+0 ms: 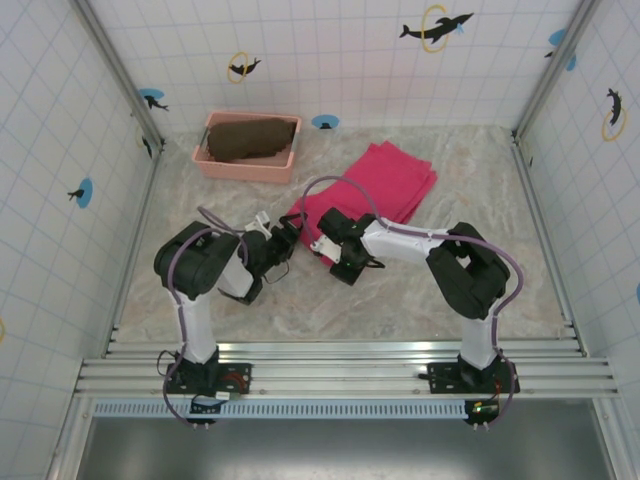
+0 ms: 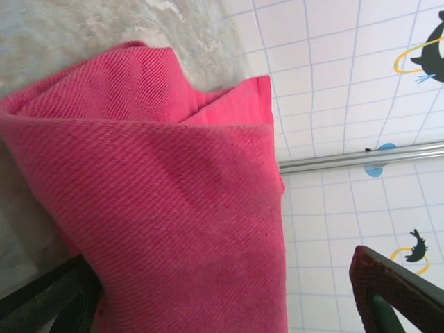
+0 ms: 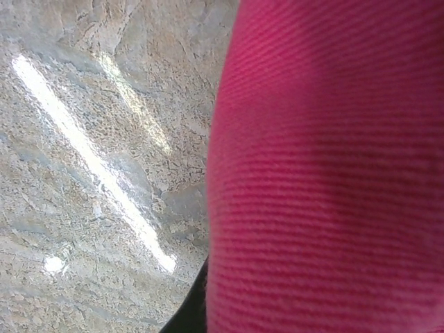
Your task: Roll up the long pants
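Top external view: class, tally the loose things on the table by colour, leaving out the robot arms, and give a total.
Magenta: 1 (long pants)
Pale pink: 1 (basket)
Dark brown: 1 (cloth in the basket)
Total: 3

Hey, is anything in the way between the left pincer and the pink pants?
Nothing visible is. The left pincer stands open, and the long pants lie between its fingers. The pink basket holding the dark brown cloth sits apart, farther back.
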You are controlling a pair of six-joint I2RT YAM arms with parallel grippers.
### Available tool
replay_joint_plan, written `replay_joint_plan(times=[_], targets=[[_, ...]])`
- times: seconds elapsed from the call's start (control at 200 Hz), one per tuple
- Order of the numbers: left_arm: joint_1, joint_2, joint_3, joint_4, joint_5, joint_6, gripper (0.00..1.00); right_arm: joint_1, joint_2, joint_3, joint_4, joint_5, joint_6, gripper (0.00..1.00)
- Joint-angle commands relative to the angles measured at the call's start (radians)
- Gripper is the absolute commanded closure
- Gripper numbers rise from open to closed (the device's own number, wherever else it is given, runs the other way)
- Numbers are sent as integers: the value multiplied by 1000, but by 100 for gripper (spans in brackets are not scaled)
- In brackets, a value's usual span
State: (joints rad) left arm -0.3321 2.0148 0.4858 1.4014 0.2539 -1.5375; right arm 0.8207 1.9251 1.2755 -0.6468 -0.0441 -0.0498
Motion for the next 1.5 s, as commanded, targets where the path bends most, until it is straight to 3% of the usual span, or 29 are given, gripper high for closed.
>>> replay_joint_plan(times=[0.0,0.095,0.18,0.375,0.465,0.615,0.691,0.846,0.926,0.996,1.101,1.286,1.311,1.326,1.496], targets=[[1,141,-3,-29,-4,56,10,20,22,-2,-48,-25,-2,100],[2,165,0,-57,-3,54,26,22,16,-4,-52,-11,-7,100],[11,147,-6,-129,27,70,30,21,9,-10,-49,-6,-11,100],[22,-34,40,-585,81,242,17,19,-12,-52,-9,3,0,100],[22,-90,132,-826,94,329,12,22,-14,-70,10,9,2,100],[19,-99,347,-1205,107,473,12,22,-11,-87,40,8,3,100],[25,-87,349,-1197,101,449,12,25,-18,-99,57,4,15,100],[30,3,282,-991,105,323,15,34,-36,-116,73,6,24,100],[30,47,241,-871,99,271,24,33,-37,-114,67,6,14,100],[30,56,218,-834,77,256,43,30,-38,-112,61,6,7,100],[30,50,198,-817,52,261,60,27,-36,-107,55,-1,0,100],[32,37,176,-836,34,281,77,15,-28,-108,47,-9,-15,100],[31,34,172,-850,32,281,86,12,-28,-108,48,-10,-17,100],[31,31,173,-868,29,281,100,10,-28,-109,47,-11,-18,100],[33,-52,222,-1184,-22,359,100,-11,-50,-114,30,-16,-34,100]])
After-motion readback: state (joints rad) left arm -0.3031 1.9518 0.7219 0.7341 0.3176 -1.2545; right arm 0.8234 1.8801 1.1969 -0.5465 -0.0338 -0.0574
